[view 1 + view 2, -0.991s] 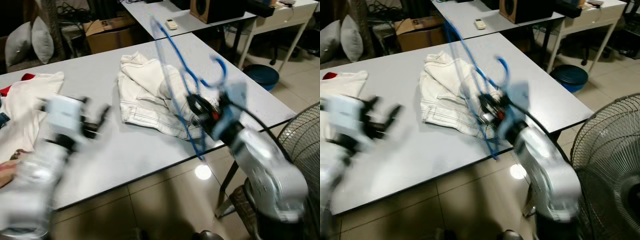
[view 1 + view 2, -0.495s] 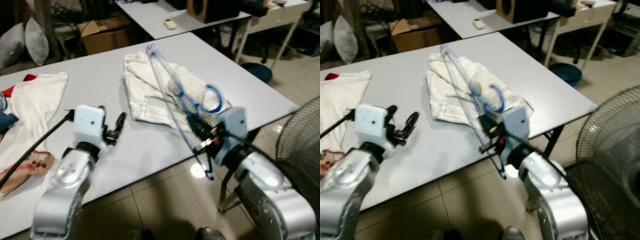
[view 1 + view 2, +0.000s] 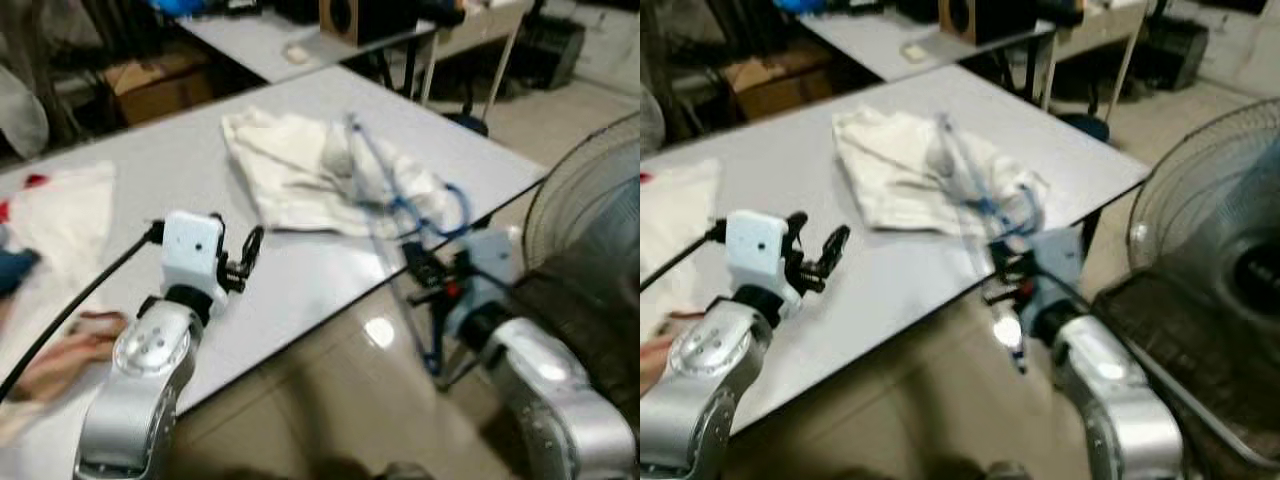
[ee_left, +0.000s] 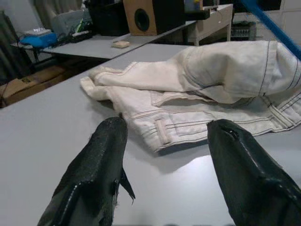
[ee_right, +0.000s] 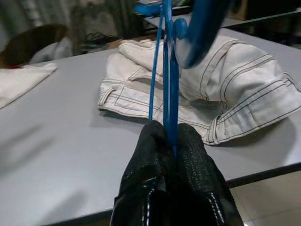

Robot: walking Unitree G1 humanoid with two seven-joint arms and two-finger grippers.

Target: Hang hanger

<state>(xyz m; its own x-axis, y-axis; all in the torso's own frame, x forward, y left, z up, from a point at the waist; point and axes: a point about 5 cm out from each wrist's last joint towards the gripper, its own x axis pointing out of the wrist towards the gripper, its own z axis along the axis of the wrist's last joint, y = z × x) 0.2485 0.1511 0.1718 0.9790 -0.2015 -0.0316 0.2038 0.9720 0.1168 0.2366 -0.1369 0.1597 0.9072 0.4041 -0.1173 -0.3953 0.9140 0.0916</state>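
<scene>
A blue wire hanger [image 3: 385, 190] is pinched at its shoulder, next to the hook, in my right gripper [image 3: 425, 278], which is shut on it just off the table's front edge. Its hook [image 3: 457, 208] curls over the table's corner, and its long bar slants up over a heap of white jeans [image 3: 310, 165]. The right wrist view has both fingers [image 5: 155, 155] closed on the hanger [image 5: 168, 70], with the jeans [image 5: 235, 89] behind. My left gripper [image 3: 245, 262] hovers open over bare grey table [image 3: 300, 275], left of the jeans [image 4: 211, 89], holding nothing.
A large standing fan [image 3: 590, 220] is close on the right, beside my right arm. White and coloured clothes [image 3: 50, 220] lie at the table's left end. Behind stand a second table with a wooden speaker [image 3: 352, 15] and a cardboard box [image 3: 160, 75].
The camera has shifted, and the fan looms closer on the right. My right gripper keeps its hold; the hanger has tipped lower towards the table's corner. The left gripper stays open.
</scene>
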